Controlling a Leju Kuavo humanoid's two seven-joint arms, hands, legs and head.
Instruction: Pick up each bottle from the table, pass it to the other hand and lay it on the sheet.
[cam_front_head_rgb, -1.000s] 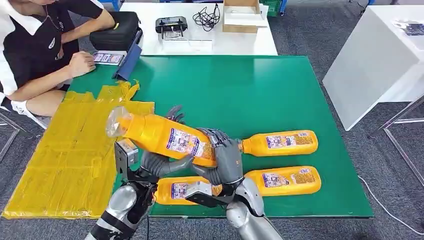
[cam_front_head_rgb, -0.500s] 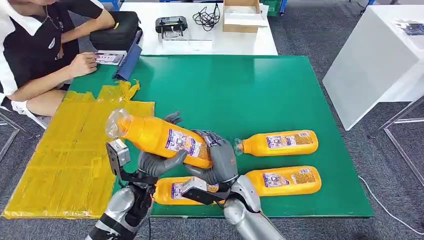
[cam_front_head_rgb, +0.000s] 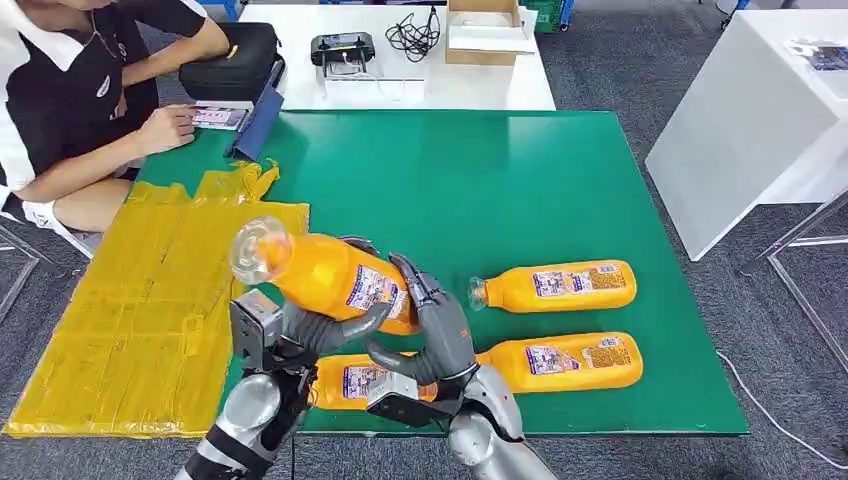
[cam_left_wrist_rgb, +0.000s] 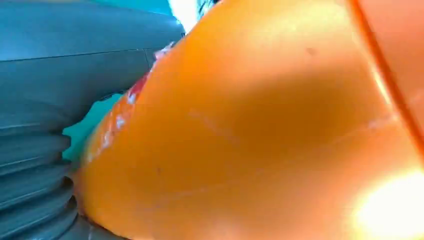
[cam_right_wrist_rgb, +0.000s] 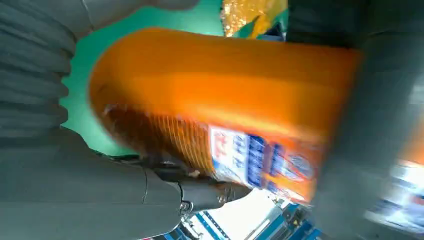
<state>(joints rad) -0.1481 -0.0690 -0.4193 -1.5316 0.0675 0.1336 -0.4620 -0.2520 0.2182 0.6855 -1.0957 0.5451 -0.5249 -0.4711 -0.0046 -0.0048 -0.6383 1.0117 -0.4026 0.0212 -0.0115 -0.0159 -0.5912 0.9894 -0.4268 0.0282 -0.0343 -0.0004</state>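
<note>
An orange bottle (cam_front_head_rgb: 330, 275) with a clear cap is held above the front of the green table (cam_front_head_rgb: 480, 180), cap end tilted up and left toward the yellow sheet (cam_front_head_rgb: 130, 300). My left hand (cam_front_head_rgb: 320, 330) grips it from below at mid-body; the orange body (cam_left_wrist_rgb: 260, 130) lies against that palm. My right hand (cam_front_head_rgb: 430, 330) is open beside the base end, fingers reaching up behind it, thumb underneath; the labelled bottle (cam_right_wrist_rgb: 215, 110) sits between them. On the table lie three more bottles: one at the right (cam_front_head_rgb: 555, 285), one in front of it (cam_front_head_rgb: 570, 360), one under my hands (cam_front_head_rgb: 355, 380).
A person (cam_front_head_rgb: 70, 100) sits at the far left with a hand near the sheet's far corner. A black bag (cam_front_head_rgb: 235, 60) and a white table with a box (cam_front_head_rgb: 485, 35) stand behind. Another white table (cam_front_head_rgb: 740, 120) stands to the right.
The held bottle has swung so its cap points more upward and sits a little further right. My right hand's fingers have straightened along the base, and my left hand has shifted under the bottle.
</note>
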